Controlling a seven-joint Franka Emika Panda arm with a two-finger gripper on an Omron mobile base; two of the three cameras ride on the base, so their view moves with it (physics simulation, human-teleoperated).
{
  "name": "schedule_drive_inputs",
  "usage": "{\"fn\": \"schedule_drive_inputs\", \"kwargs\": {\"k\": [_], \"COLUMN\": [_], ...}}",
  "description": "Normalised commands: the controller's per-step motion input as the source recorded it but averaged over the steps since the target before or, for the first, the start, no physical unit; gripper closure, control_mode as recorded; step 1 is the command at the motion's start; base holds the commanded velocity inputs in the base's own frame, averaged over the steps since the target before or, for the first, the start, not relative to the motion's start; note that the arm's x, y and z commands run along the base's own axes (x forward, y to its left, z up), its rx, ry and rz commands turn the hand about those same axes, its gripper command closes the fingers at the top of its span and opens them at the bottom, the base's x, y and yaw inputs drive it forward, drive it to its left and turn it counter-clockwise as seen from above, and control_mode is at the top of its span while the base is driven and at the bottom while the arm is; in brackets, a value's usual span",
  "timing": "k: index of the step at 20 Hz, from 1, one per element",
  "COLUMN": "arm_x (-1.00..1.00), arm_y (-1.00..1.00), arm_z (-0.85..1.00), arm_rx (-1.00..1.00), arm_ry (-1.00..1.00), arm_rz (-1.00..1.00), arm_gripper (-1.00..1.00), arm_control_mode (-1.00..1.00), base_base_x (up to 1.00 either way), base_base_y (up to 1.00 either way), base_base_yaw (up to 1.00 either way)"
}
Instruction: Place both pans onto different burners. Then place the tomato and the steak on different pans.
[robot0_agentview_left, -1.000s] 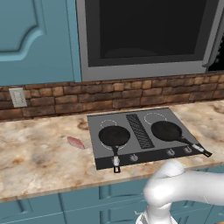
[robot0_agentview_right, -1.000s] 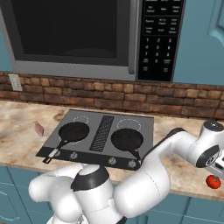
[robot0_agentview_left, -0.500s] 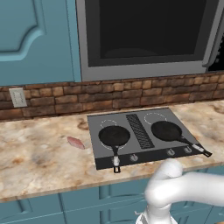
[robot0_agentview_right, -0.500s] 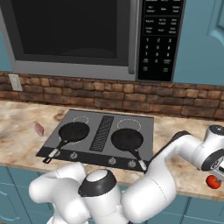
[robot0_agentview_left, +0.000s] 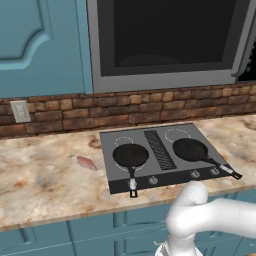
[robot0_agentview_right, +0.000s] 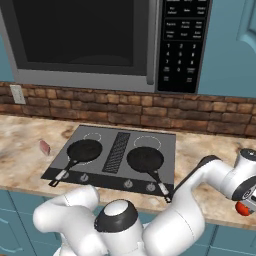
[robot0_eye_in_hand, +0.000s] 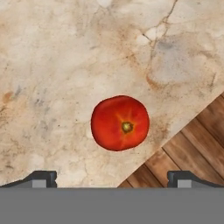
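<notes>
On the counter (robot0_agentview_right: 30, 125) at the far left lies the steak (robot0_agentview_right: 45, 147); both pans (robot0_agentview_right: 84, 150) sit on burners (robot0_agentview_right: 148, 141). At the right, near the counter's edge, the tomato (robot0_eye_in_hand: 120, 123) lies at twelve o'clock from the gripper (robot0_eye_in_hand: 111, 178), whose fingers (robot0_eye_in_hand: 41, 177) are spread wide, empty, clear of it.

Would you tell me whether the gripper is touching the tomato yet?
Apart. In the hand view, the tomato lies on the counter, clear of both open fingertips.
</notes>
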Motion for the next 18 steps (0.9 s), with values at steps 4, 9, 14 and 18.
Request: {"fn": "schedule_drive_inputs", "kwargs": {"k": [4,9,14,18], "arm_x": [0.03,0.13,0.16,0.10], "arm_y": [-0.12,-0.02,-0.03,-0.09], "arm_z": [-0.01,0.00,-0.05,-0.06], "arm_rx": [0.01,0.00,0.00,0.00], "arm_ry": [0.00,0.00,0.00,0.00], "arm_rz": [0.00,0.00,0.00,0.00], "arm_gripper": [-1.00,-1.00,-1.00,-1.00], "arm_control_mode": [-1.00,-1.00,-1.00,-1.00], "base_base_x": [0.00,0.00,0.00,0.00], "base_base_y": [0.00,0.00,0.00,0.00], "base_base_yaw": [0.00,0.00,0.00,0.00]}}
